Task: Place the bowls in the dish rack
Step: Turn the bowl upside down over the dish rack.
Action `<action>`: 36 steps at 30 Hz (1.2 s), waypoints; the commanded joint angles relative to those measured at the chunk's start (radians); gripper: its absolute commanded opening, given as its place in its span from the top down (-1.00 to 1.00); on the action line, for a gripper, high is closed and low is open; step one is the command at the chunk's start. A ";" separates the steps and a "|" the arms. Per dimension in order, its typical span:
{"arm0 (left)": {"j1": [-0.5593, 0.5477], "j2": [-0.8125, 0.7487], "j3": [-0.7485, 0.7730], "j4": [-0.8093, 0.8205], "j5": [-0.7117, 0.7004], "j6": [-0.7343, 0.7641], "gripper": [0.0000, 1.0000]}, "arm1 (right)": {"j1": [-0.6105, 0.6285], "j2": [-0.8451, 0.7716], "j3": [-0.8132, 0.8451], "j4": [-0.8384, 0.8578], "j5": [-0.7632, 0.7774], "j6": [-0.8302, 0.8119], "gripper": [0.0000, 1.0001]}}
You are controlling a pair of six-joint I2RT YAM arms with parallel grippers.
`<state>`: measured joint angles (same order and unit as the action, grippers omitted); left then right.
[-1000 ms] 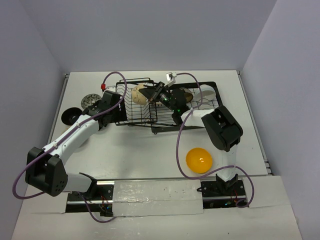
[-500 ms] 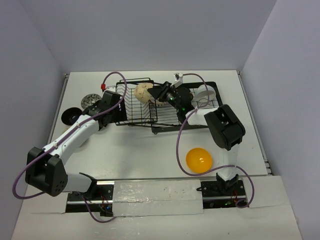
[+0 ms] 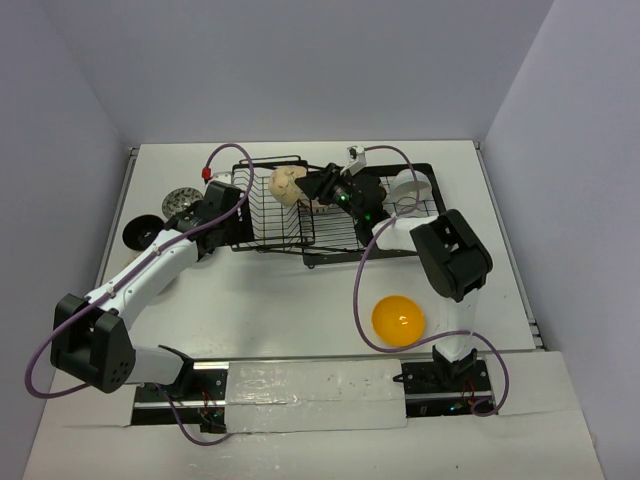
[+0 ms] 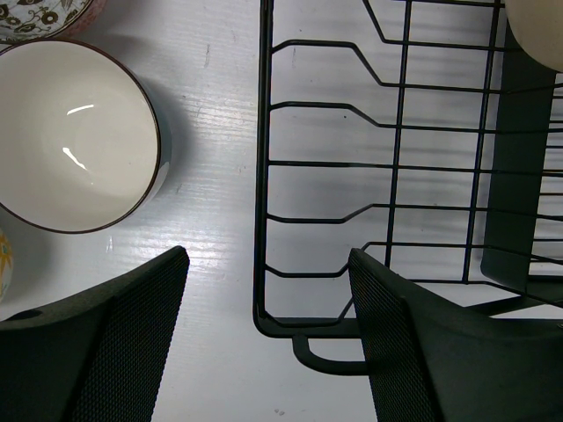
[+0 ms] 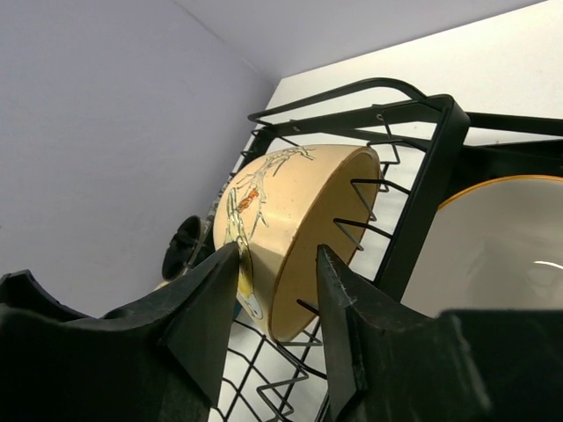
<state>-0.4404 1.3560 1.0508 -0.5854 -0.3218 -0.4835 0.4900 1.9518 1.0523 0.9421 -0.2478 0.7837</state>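
Left arm (image 3: 150,272) and right arm (image 3: 395,232): white link shells, bulky black joint housings. A purple cable (image 3: 356,295) loops off each, base to wrist. It ends in a red connector (image 3: 206,173) at the left wrist and a white connector (image 3: 353,152) at the right. Small green lights (image 3: 350,205) on right wrist. Left gripper (image 4: 264,264) fingers (image 4: 123,352) black, with fine mesh texture on faces. Right gripper (image 5: 277,255) fingers (image 5: 198,325) black, smooth, matte.

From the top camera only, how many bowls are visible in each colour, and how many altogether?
Cream bowl: 1
White bowl: 1
Orange-yellow bowl: 1
Black bowl: 1
Grey patterned bowl: 1
Total: 5 in plain sight; the arms may hide more.
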 commanded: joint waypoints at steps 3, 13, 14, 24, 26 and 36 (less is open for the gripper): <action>0.002 -0.026 -0.012 -0.031 -0.028 0.013 -0.57 | -0.008 -0.080 -0.008 -0.035 0.005 -0.054 -0.05; 0.002 -0.031 -0.011 -0.036 -0.039 0.011 -0.57 | -0.024 -0.149 -0.041 -0.069 -0.001 -0.087 -0.34; 0.002 -0.031 -0.011 -0.034 -0.042 0.011 -0.58 | -0.027 -0.157 -0.047 -0.075 -0.001 -0.090 -0.36; 0.002 -0.031 -0.005 -0.037 -0.049 0.016 -0.68 | -0.045 -0.323 -0.109 -0.181 -0.038 -0.187 -0.38; 0.002 -0.031 0.002 -0.040 -0.057 0.016 -0.71 | -0.047 -0.385 -0.127 -0.233 -0.050 -0.215 -0.38; 0.005 -0.034 0.003 -0.050 -0.109 0.010 -0.70 | 0.117 -0.645 -0.130 -0.824 0.033 -0.507 -0.35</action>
<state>-0.4431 1.3560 1.0508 -0.5900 -0.3527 -0.4843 0.5438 1.3731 0.9310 0.3397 -0.2516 0.4145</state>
